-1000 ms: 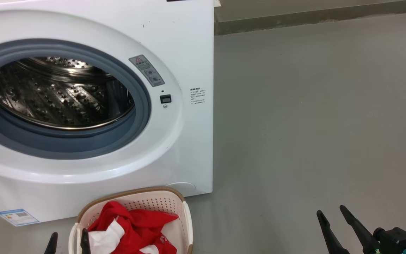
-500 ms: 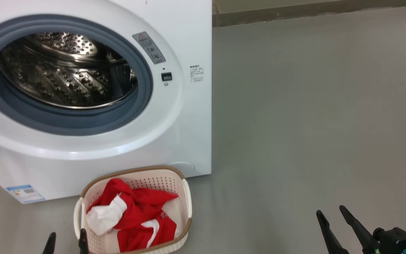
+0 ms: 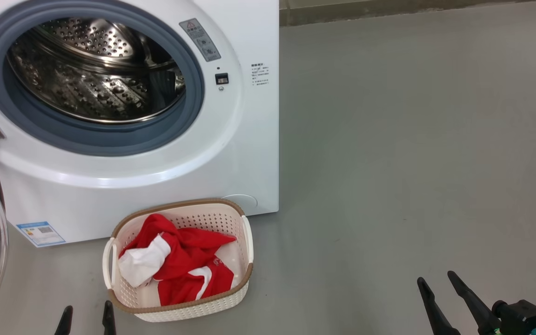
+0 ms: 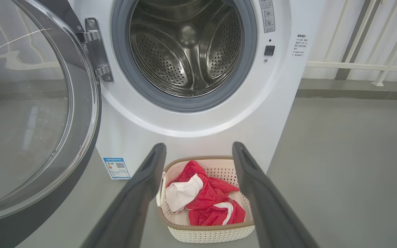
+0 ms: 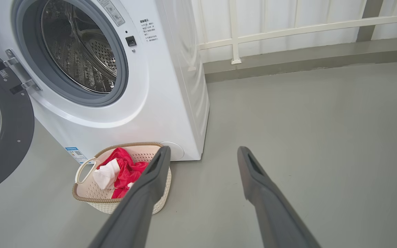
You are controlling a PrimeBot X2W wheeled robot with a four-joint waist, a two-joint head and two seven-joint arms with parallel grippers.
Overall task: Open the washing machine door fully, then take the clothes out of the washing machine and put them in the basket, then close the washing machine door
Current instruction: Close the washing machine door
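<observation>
The left gripper (image 3: 86,320) has its jaws wide apart and holds nothing; its fingers hang free over the floor (image 3: 412,163), just beside the near left corner of the basket (image 3: 175,206). The right gripper (image 3: 436,278) is also spread wide and bare, well apart from the basket, over open floor to the right. The clothes (image 3: 189,265), red with white patches, lie heaped in the basket, which stands on the floor just in front of the washer (image 3: 249,153), below the right half of its front. The door (image 5: 12,144) is swung open on its hinge at the washer's left, baring the grey gasket (image 3: 110,139) and the steel drum (image 3: 91,70). A grey sticker (image 3: 200,39) with a red warning triangle sits on the ring right of the opening, its print too small to read. Beside it are a small black square (image 3: 221,78) and a block of fine dark text (image 3: 259,74), unreadable. A blue label (image 3: 41,233) with a square code sits at the front's lower left corner.
</observation>
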